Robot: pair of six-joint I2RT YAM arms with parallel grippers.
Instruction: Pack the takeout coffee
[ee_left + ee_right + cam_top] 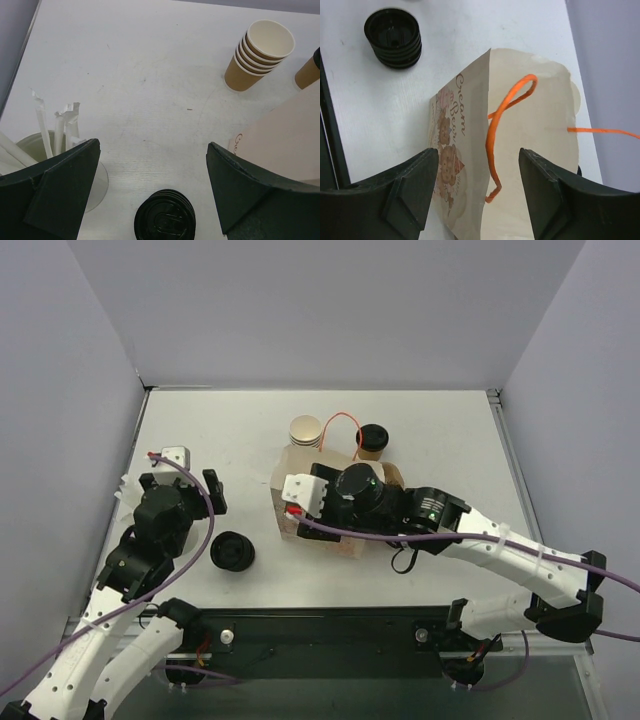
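The takeout coffee (373,439), a tan cup with a black lid, stands on the table just behind the paper bag (290,480); it also shows at the right edge of the left wrist view (309,74). My right gripper (308,496) hovers over the bag's top, open. In its wrist view the right gripper (479,170) straddles the printed bag (535,125), and the orange handle (494,135) hangs loose between the fingers. My left gripper (183,487) is at the far left, wide open (152,170) with nothing in it.
A stack of nested tan cups (306,430) stands left of the coffee. A pile of black lids (232,552) lies in front of the left gripper. A white cup of wrapped straws (50,140) is under the left finger. Grey walls enclose the table.
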